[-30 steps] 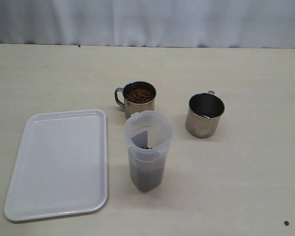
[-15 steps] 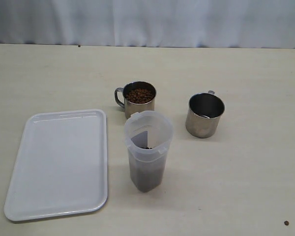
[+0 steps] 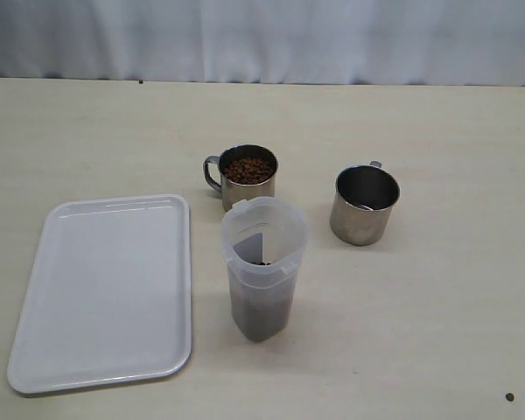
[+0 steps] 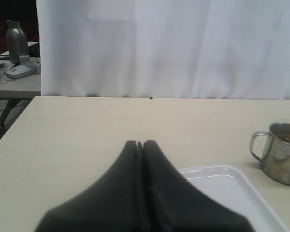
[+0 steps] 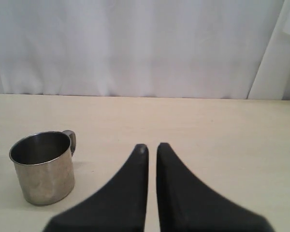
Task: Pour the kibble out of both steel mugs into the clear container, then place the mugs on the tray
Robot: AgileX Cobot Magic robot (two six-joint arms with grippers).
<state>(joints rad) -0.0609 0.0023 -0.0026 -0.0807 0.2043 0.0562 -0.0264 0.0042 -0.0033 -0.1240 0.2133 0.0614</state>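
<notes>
The clear container (image 3: pixel 262 267) stands mid-table with dark kibble (image 3: pixel 259 311) in its lower part. Behind it a steel mug (image 3: pixel 248 175) is full of kibble (image 3: pixel 248 169); this mug (image 4: pixel 280 152) also shows in the left wrist view. A second steel mug (image 3: pixel 365 204), empty, stands to the right and shows again in the right wrist view (image 5: pixel 44 166). The white tray (image 3: pixel 109 289) lies empty at the left. My left gripper (image 4: pixel 140 143) is shut with nothing in it, above the tray's corner (image 4: pixel 222 186). My right gripper (image 5: pixel 152 146) is shut, empty, with a thin slit, apart from the empty mug. Neither gripper shows in the exterior view.
One stray pellet (image 3: pixel 509 397) lies near the table's front right corner. A white curtain (image 3: pixel 262 39) hangs along the table's far edge. Beyond the table's edge, a side desk carries a grey bottle (image 4: pixel 17 43) in the left wrist view.
</notes>
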